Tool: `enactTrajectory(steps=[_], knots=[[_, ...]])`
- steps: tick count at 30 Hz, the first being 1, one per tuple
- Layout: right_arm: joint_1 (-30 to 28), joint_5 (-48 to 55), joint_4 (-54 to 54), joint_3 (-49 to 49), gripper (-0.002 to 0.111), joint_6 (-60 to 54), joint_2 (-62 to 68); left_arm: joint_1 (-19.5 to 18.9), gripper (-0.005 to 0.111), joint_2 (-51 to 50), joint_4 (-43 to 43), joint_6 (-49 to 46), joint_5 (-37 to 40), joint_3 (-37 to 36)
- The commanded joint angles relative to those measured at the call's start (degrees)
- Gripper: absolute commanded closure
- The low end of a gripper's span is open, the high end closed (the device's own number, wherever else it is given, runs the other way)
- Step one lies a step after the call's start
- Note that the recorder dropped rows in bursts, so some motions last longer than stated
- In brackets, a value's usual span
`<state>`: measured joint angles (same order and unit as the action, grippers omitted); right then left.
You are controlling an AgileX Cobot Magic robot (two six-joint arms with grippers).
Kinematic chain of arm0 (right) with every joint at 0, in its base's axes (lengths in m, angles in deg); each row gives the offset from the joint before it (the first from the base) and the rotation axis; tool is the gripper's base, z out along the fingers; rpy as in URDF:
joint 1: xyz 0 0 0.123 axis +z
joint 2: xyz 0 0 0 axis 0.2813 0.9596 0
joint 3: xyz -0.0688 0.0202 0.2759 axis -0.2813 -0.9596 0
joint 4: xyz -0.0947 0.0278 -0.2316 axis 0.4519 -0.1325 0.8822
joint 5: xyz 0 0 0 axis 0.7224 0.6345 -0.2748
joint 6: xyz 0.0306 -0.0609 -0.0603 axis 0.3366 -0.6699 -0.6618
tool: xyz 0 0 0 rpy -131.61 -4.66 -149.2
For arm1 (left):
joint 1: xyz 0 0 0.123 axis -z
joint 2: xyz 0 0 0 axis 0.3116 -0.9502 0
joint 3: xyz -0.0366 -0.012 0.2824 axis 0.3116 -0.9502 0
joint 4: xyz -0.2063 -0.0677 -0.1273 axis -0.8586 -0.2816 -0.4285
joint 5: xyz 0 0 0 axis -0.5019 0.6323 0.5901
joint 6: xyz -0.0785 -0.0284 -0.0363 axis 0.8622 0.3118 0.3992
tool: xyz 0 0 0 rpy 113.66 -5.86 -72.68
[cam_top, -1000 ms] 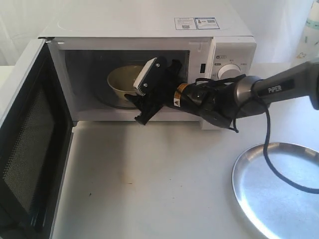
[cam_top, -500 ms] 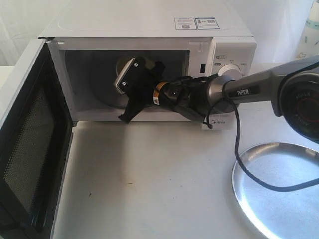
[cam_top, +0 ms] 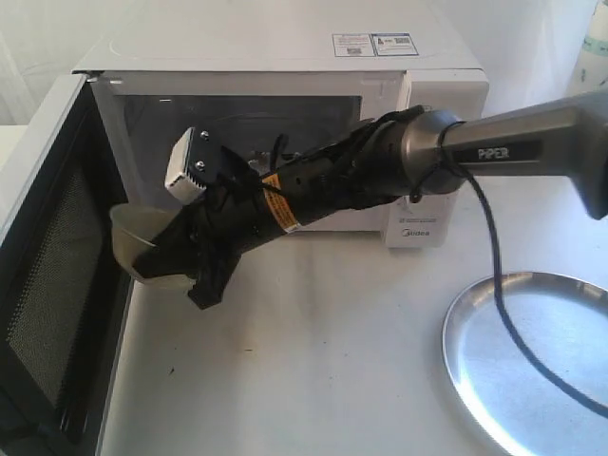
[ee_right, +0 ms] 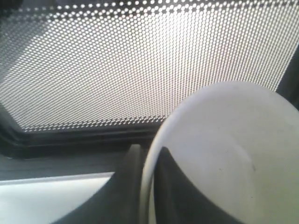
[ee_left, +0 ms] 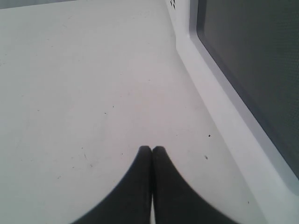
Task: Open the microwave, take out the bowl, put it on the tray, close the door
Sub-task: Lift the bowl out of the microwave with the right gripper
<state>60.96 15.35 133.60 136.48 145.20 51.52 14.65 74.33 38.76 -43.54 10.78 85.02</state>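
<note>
- The right gripper is clamped on the rim of the bowl; its arm reaches from the right of the exterior view across the front of the microwave
- In the right wrist view the right gripper pinches the bowl narrowly, with one dark finger outside the wall and the other inside, pressed against the pale inner surface
- The bowl is outside the oven cavity, off the table, tilted, and just in front of the cavity's lower left corner
- The door stands swung wide open at the left, and the bowl is close beside its black mesh inner face; the mesh fills the background of the right wrist view
- The tray lies on the table at the lower right of the exterior view, well apart from the bowl and the gripper
- The left gripper has its two dark fingertips pressed together with nothing between them; it hangs over the bare table, beside a white panel with a dark window that looks like the door's outer face
- The left gripper does not show in the exterior view
</note>
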Motion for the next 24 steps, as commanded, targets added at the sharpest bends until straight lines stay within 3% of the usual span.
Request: enactTrajectory(steps=[1,7,13,19,24], knots=[[-0.7,2.5,2.0,-5.6,0.108,3.2,-5.7,0.4,0.107,0.1,-0.5,0.0,0.1,0.2],[-0.7,13.3,2.0,-16.9,0.108,3.2,-15.0,0.4,0.107,0.1,-0.5,0.0,0.1,0.2],[-0.7,30.6,2.0,-29.8,0.108,5.6,-23.9,0.4,0.107,0.1,-0.5,0.0,0.1,0.2],[-0.7,52.3,2.0,-42.7,0.108,9.6,-27.4,0.4,0.107,0.1,-0.5,0.0,0.1,0.2],[-0.7,79.4,-0.7,-48.7,0.108,13.4,-27.1,0.4,0.107,0.1,-0.5,0.0,0.1,0.2]])
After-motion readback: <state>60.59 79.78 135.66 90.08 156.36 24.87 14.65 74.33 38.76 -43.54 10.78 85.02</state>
